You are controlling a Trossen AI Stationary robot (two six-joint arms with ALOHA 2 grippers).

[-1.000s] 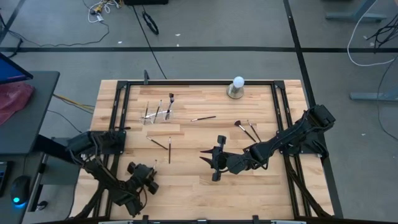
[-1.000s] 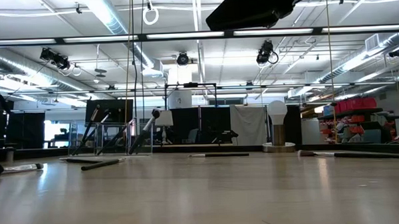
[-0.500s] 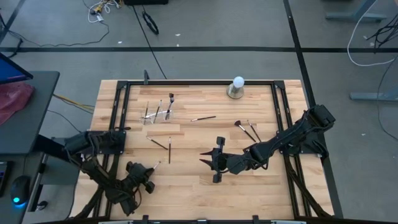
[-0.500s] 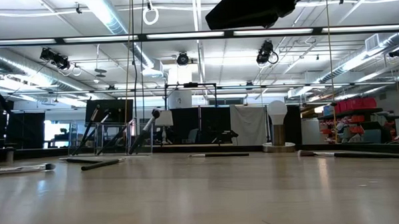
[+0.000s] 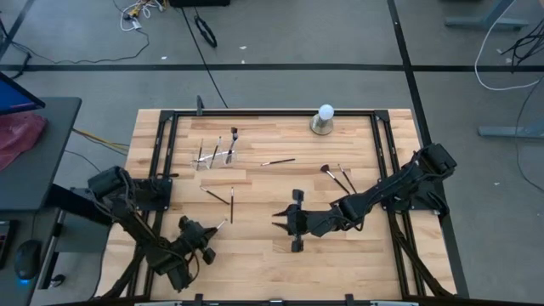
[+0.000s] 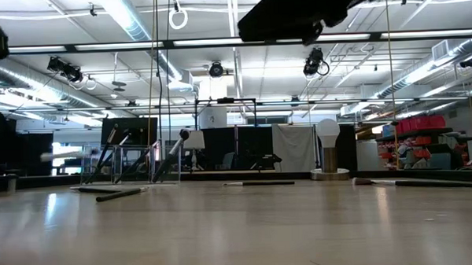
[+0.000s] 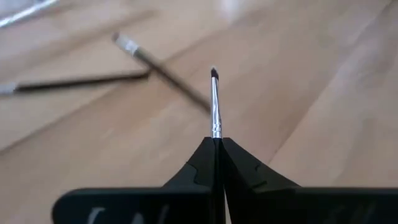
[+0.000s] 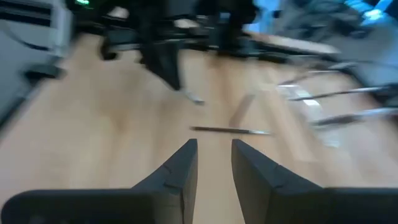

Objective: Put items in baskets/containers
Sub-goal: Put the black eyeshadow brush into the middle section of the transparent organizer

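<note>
My left gripper (image 5: 206,232) is over the table's near left part, shut on a thin makeup brush (image 7: 215,102) with a silver ferrule and a small dark tip. My right gripper (image 5: 279,223) hovers open near the table's middle, pointing left, and touches nothing. The clear holder (image 5: 215,155) stands at the far left with a few brushes upright in it. Two brushes (image 5: 217,196) lie flat just beyond my left gripper. One (image 5: 278,161) lies mid-table, and two more (image 5: 337,178) lie on the right. My left gripper pinches the brush between its two shut fingers, on the handle just behind the silver ferrule (image 7: 216,132). The fingers lie along the brush, and the ferrule and bristle tip (image 7: 213,73) stick out forward past the fingertips. The brush is lifted clear of the table.
A white ball on a grey round base (image 5: 323,121) stands at the far edge. A black frame (image 5: 161,144) runs along the table's left, far and right sides. Bare wood lies between the two grippers and along the near edge.
My left gripper, shut on the brush, has risen from the table. The brush that lay at the low view's left edge is gone from the tabletop and now points up and right toward the two lying brushes.
</note>
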